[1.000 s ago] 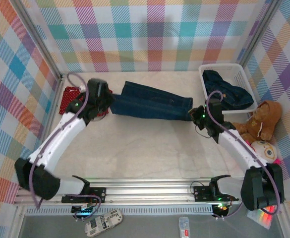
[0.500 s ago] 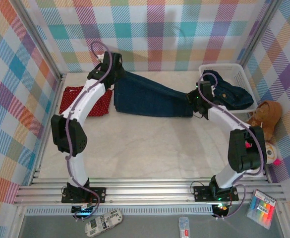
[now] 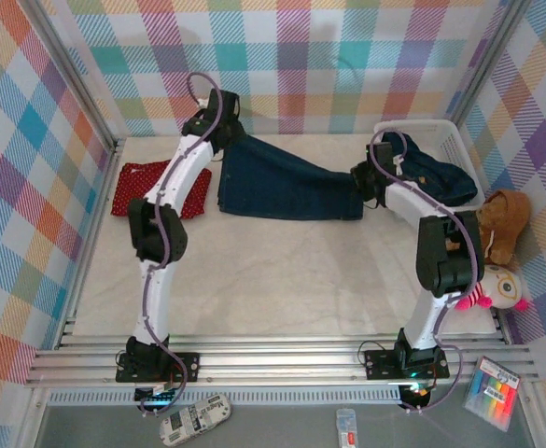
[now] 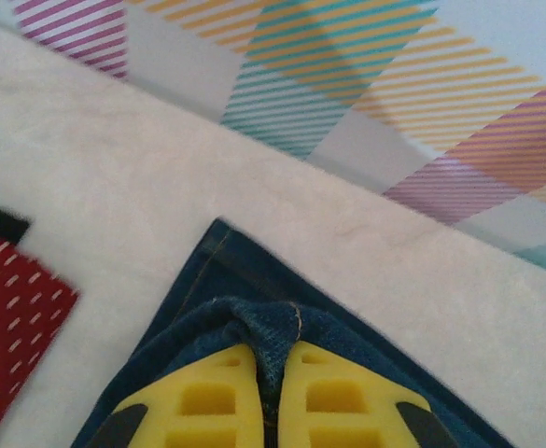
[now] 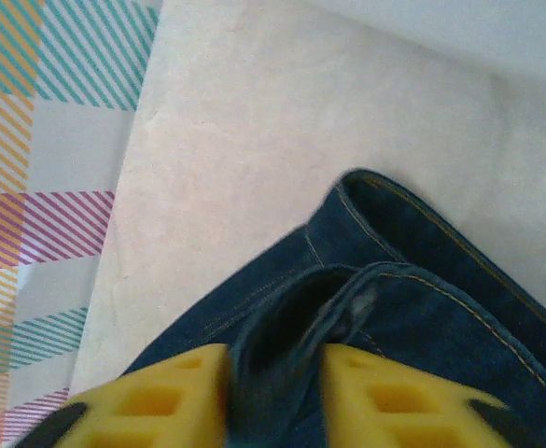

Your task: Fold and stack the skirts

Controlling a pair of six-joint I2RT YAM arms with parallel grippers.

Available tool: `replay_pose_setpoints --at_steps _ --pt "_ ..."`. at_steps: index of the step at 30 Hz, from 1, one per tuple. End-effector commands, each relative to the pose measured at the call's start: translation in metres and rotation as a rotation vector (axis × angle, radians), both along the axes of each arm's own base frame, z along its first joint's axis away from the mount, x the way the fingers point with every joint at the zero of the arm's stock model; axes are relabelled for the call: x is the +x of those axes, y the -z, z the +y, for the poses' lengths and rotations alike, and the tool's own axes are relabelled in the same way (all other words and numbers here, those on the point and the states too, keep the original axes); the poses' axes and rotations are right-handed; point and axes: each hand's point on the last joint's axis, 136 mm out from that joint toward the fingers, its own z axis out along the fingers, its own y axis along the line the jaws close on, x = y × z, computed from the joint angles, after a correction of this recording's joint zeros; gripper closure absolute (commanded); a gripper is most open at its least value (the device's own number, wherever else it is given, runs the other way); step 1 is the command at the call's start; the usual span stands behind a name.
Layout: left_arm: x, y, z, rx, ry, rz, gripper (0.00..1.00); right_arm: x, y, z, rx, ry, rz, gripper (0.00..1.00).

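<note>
A dark blue denim skirt (image 3: 287, 182) lies folded across the back of the table. My left gripper (image 3: 224, 131) is at the skirt's far left corner. In the left wrist view its yellow fingers (image 4: 207, 401) stand close together, pinching a ridge of denim (image 4: 273, 322). My right gripper (image 3: 361, 182) is at the skirt's right end. In the right wrist view its fingers (image 5: 385, 397) stand apart with a loose denim fold (image 5: 296, 322) between them. A red dotted skirt (image 3: 151, 191) lies flat to the left. Another denim skirt (image 3: 431, 173) sits in the basket.
The white slatted basket (image 3: 389, 131) stands at the back right, close to my right arm. A brown teddy bear (image 3: 501, 219) and a round-eyed toy (image 3: 497, 287) lie along the right wall. Checked walls close in the back and sides. Bare table lies in front of the skirt.
Both arms reached toward the back wall, carrying the skirt's near edge over into a fold. The right fingers have drawn apart; the left ones still pinch the cloth.
</note>
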Motion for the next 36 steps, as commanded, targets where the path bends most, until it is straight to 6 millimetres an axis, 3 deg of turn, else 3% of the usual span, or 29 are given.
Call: replay_pose_setpoints --at_steps 1,2,3,4,10,14,22,28,36 --pt "-0.002 0.019 0.008 -0.031 0.029 0.114 0.26 0.014 -0.023 0.015 0.025 -0.087 -0.062 0.44" --pt "-0.006 0.022 0.007 -0.040 0.025 0.138 0.08 0.012 -0.027 0.019 0.023 -0.111 -0.064 0.29" --pt "-0.010 0.027 0.005 -0.051 0.027 0.164 0.00 0.009 -0.028 0.022 0.016 -0.129 -0.061 0.17" --pt "-0.015 0.034 0.003 -0.063 0.030 0.195 0.00 0.004 -0.030 0.027 0.006 -0.146 -0.060 0.01" --pt "-0.046 0.059 -0.046 -0.309 0.171 0.271 0.00 -0.023 -0.022 0.052 -0.102 -0.266 -0.033 0.01" --pt "-0.054 0.084 -0.076 -0.419 0.248 0.353 0.00 -0.027 0.000 0.062 -0.144 -0.316 0.019 0.01" --pt "-0.062 0.155 -0.071 -0.402 0.173 0.517 0.00 -0.022 0.042 0.084 -0.157 -0.503 0.138 0.01" --pt "-0.101 0.200 -0.059 -0.386 0.132 0.647 0.00 -0.044 0.084 0.074 -0.159 -0.549 0.297 0.01" --pt "-0.159 0.223 -0.039 -0.346 0.098 0.736 0.00 -0.081 0.105 0.060 -0.198 -0.648 0.412 0.01"
